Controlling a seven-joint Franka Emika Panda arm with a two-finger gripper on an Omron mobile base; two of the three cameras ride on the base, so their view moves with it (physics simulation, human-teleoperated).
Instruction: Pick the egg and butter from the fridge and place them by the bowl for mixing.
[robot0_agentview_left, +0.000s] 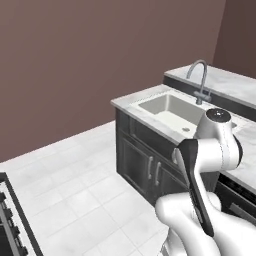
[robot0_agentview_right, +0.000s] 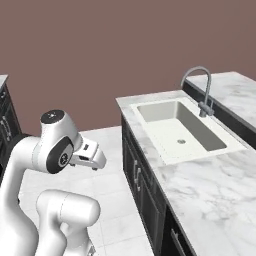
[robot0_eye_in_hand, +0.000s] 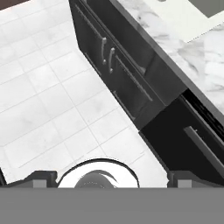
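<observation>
My gripper (robot0_eye_in_hand: 112, 178) is open, its two dark fingertips (robot0_eye_in_hand: 43, 177) standing far apart with nothing between them. It hangs over the white tiled floor (robot0_eye_in_hand: 48, 87) and looks down at the front of the dark base cabinets (robot0_eye_in_hand: 109, 57). In the right base view the hand (robot0_agentview_right: 86, 155) is tucked low beside the arm, left of the counter. The egg, the butter, the fridge and the bowl are out of view.
A marble counter (robot0_agentview_right: 210, 190) holds a pale sink (robot0_agentview_right: 180, 127) with a curved grey faucet (robot0_agentview_right: 202, 90). Behind it runs a raised marble ledge (robot0_agentview_left: 225, 82). A dark appliance front (robot0_eye_in_hand: 188, 135) adjoins the cabinets. Another dark unit (robot0_agentview_left: 6, 215) stands at the far left. Open floor (robot0_agentview_left: 75, 170) lies between.
</observation>
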